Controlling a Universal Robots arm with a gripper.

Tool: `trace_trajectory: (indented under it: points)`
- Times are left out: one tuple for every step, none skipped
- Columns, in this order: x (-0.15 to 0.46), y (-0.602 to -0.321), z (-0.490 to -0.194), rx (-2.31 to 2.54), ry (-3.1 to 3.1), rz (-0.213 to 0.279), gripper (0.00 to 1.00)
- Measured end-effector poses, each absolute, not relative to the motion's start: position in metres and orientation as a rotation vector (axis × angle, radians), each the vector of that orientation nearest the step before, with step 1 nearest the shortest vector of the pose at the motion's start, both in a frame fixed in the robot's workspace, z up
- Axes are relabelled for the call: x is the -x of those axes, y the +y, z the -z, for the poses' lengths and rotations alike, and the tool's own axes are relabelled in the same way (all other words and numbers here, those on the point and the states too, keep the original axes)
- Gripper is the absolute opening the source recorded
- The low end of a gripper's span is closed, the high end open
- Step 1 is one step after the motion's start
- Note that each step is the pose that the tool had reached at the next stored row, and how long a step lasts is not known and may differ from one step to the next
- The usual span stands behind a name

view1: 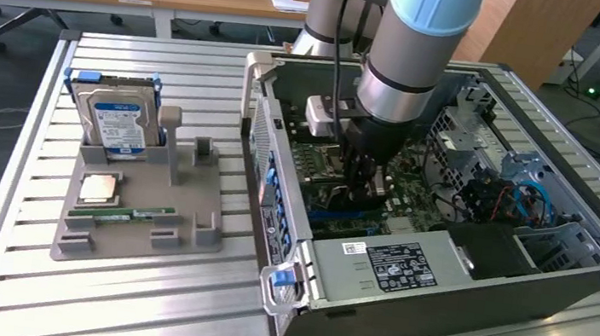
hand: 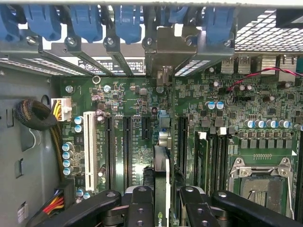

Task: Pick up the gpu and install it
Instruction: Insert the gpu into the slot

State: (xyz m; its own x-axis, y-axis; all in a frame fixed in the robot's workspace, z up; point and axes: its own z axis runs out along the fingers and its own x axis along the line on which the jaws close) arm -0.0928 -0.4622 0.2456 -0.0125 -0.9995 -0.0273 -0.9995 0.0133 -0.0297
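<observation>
The gpu [hand: 161, 175] stands edge-on between my gripper's black fingers [hand: 142, 205], thin and dark with a green logo near the grip. Its silver end bracket [hand: 163, 54] sits against the case's rear slot openings, under the blue latches [hand: 128, 21]. The card lines up with a black expansion slot on the green motherboard [hand: 227, 94]; I cannot tell whether it is seated. My gripper [hand: 163, 201] is opening around the gpu. In the exterior view my gripper [view1: 361, 184] reaches straight down into the open computer case [view1: 561, 282], just over the motherboard.
Beside the card lie a white slot [hand: 88, 142], black slots [hand: 109, 151] and the bare CPU socket [hand: 260, 182]. Cable bundles [hand: 35, 116] hang by the case wall. On the exterior view's left, a grey holder [view1: 183, 235] carries a hard drive [view1: 117, 115], a chip [view1: 99, 186] and a memory stick [view1: 134, 215].
</observation>
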Motion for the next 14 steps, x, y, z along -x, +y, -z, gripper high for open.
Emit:
trace_trajectory:
  points:
    - [0.0929, -0.4622, -0.245, 2.179, 2.207, 0.003, 0.26]
    - [0.093, -0.4622, -0.245, 2.179, 2.207, 0.003, 0.26]
    - [0.093, -0.4622, -0.245, 2.179, 2.207, 0.003, 0.26]
    - [0.093, -0.4622, -0.245, 2.179, 2.207, 0.003, 0.26]
    - [0.093, -0.4622, -0.245, 2.179, 2.207, 0.003, 0.26]
    - [0.0929, -0.4622, -0.245, 2.179, 2.207, 0.003, 0.26]
    - [0.093, -0.4622, -0.245, 2.179, 2.207, 0.003, 0.26]
    - [0.093, -0.4622, -0.2449, 2.179, 2.207, 0.003, 0.26]
    - [0.093, -0.4622, -0.2447, 2.179, 2.207, 0.003, 0.26]
    - [0.093, -0.4622, -0.2444, 2.179, 2.207, 0.003, 0.26]
    - [0.093, -0.4622, -0.2442, 2.179, 2.207, 0.003, 0.26]
    - [0.093, -0.4622, -0.2441, 2.179, 2.207, 0.003, 0.26]
    - [0.093, -0.4622, -0.2441, 2.179, 2.207, 0.003, 0.26]
    - [0.093, -0.4622, -0.2441, 2.179, 2.207, 0.003, 0.26]
